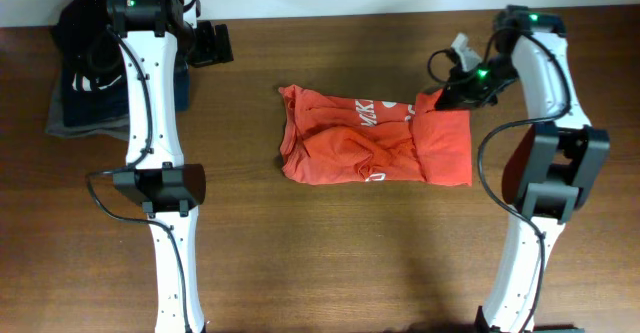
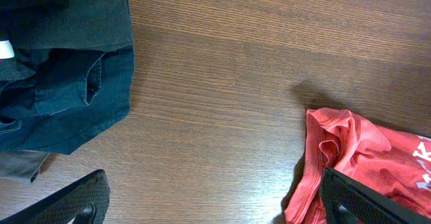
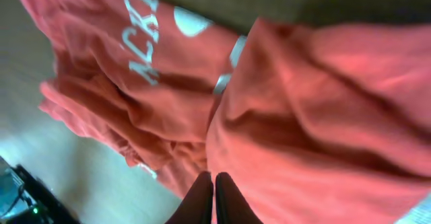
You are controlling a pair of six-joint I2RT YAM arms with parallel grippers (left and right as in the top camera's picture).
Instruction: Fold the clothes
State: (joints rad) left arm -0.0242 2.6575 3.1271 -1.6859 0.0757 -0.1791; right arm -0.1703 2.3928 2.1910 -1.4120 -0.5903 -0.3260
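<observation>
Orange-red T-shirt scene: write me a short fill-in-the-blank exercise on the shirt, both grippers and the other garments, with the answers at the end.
1. The lettering printed on the T-shirt is ___.
2. The left gripper hangs ___ over the table.
3. The right gripper is ___ at the T-shirt's edge.
4. The pile of dark garments lies beside the ___ arm.

Missing words: white; open; shut; left.

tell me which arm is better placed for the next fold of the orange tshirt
Right, probably: the right gripper is shut at the orange-red T-shirt's corner, while the left gripper hangs open beside the dark folded clothes, clear of the shirt.
</observation>
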